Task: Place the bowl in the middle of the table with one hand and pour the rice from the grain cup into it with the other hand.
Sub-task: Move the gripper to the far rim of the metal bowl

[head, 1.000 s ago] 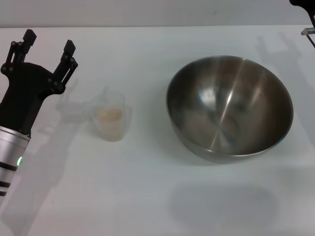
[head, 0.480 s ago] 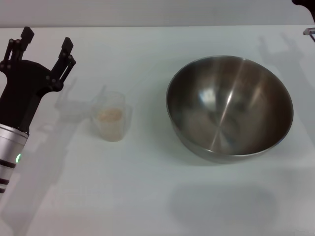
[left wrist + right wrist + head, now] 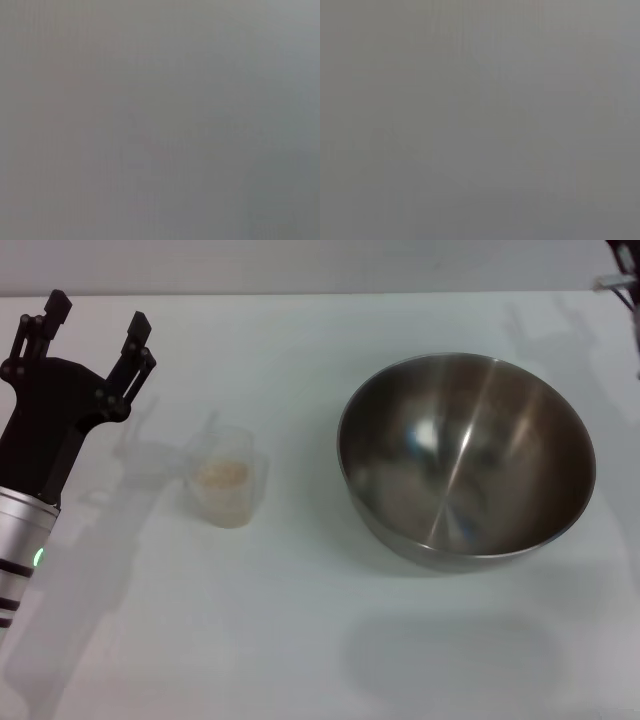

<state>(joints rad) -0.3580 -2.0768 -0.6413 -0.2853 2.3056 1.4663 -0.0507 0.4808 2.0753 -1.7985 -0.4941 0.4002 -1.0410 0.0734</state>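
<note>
Far left, left gripper [image 3: 95, 325] spread wide, empty, above table [image 3: 300, 640]. Just right, cup [image 3: 226, 485] upright, holding rice [image 3: 221, 473]. Further right, bowl [image 3: 467, 458] empty. Right gripper barely visible, state unclear. Best closed squarely on cup, kept level.

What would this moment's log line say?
left gripper open, beside grain cup | rice in cup | steel bowl empty | right gripper barely visible
</note>
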